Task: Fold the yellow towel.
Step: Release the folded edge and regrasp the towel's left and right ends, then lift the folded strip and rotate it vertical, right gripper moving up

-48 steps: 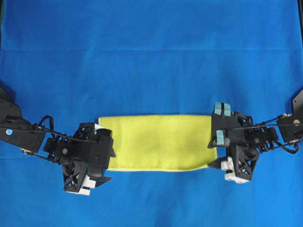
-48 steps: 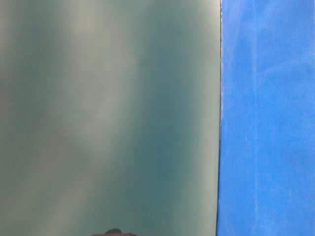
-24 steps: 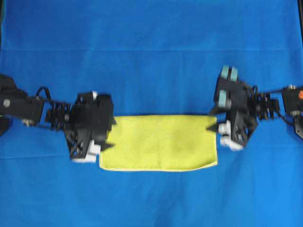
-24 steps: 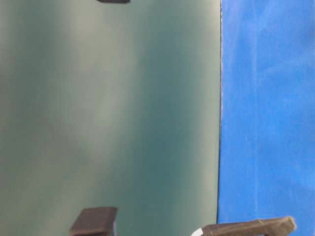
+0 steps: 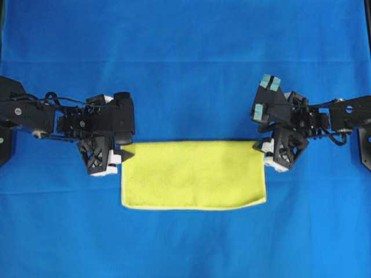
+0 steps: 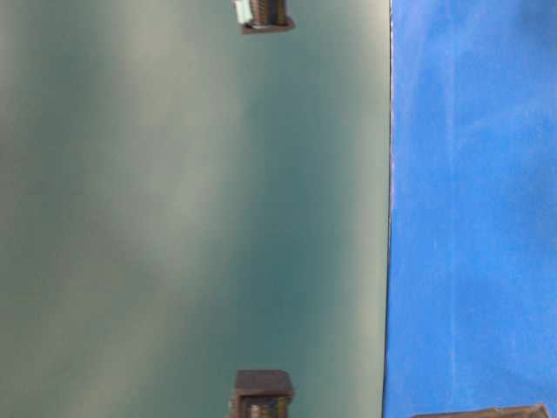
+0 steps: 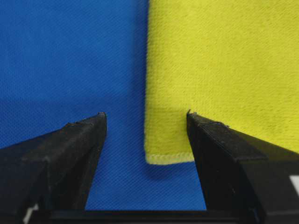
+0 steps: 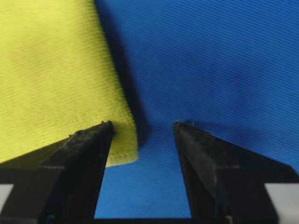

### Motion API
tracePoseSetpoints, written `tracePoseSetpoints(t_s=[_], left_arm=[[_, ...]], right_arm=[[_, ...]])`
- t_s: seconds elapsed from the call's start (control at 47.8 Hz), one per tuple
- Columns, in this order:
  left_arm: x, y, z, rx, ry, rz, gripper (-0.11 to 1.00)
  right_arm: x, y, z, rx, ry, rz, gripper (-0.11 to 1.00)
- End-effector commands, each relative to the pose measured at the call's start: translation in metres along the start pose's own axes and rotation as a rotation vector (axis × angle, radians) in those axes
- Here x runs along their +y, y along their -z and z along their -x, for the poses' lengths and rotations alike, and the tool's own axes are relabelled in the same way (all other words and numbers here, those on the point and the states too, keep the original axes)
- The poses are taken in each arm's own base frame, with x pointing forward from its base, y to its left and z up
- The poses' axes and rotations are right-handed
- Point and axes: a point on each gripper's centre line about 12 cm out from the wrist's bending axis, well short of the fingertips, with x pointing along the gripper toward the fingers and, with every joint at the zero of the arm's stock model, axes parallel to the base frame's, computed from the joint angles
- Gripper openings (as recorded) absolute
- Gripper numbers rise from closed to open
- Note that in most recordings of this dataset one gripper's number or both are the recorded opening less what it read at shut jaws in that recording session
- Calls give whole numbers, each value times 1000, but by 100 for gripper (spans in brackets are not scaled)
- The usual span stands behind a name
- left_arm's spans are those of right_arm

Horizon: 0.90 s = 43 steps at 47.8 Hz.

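While both arms reach level toward the middle from opposite sides, the yellow towel (image 5: pixel 193 174) lies flat as a folded rectangle on the blue cloth (image 5: pixel 185 63) that covers the table, its paler hem along the near long edge. At the towel's far left corner sits the left gripper (image 5: pixel 124 154), jaws spread wide and holding nothing; at the far right corner sits the right gripper (image 5: pixel 259 144), likewise wide apart and empty, its wrist rolled so that two teal-capped parts stand off above it.

Seen from the left wrist, the left gripper (image 7: pixel 146 114) straddles a hemmed towel (image 7: pixel 219 65) corner: one black finger (image 7: pixel 70 149) is over bare blue cloth (image 7: pixel 70 56), the other over the yellow pile, and whether either finger touches cannot be told. Seen from the right wrist, the right gripper (image 8: pixel 142 123) frames the opposite corner of the towel (image 8: pixel 51 79), which lifts slightly and casts a dark shadow on the cloth (image 8: pixel 210 60) beside it; one finger (image 8: pixel 79 154) overlaps the yellow edge.

From table level the towel is not visible: only a grey-green wall (image 6: pixel 191 209), a strip of blue cloth (image 6: pixel 474 209), and small dark arm parts at the frame's edges.
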Motion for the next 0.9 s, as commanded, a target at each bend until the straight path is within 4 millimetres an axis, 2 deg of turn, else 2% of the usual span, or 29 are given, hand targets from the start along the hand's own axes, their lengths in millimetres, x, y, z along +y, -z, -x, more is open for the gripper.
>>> tracePoseSetpoints(t_s=[0.0, 0.063, 0.146, 0.251, 0.293, 0.418, 0.46, 0.669, 0.878], left_arm=[[3, -1, -1, -7, -7, 7, 65], [6, 3, -3, 8, -12, 11, 62], [6, 6, -5, 23, -14, 11, 53], [6, 7, -5, 31, -13, 9, 32], [5, 7, -5, 34, -11, 3, 25], [3, 8, -5, 61, -10, 0, 4], [3, 8, -5, 65, -10, 0, 3], [1, -5, 4, 53, -7, 6, 3], [-4, -45, 34, -9, 3, 12, 3]], right_arm=[[1, -6, -1, -16, -5, 2, 58], [1, -4, -4, -7, -2, 2, 58], [0, -3, -5, 0, 1, 2, 57], [0, -2, -5, 3, 2, 10, 50], [1, -2, -5, 3, 0, 15, 44], [4, -1, -4, 6, -4, 25, 7], [3, 0, -4, 7, -3, 23, 1], [5, -6, 5, -18, -11, 10, 1], [9, -22, 40, -33, 1, 14, 1]])
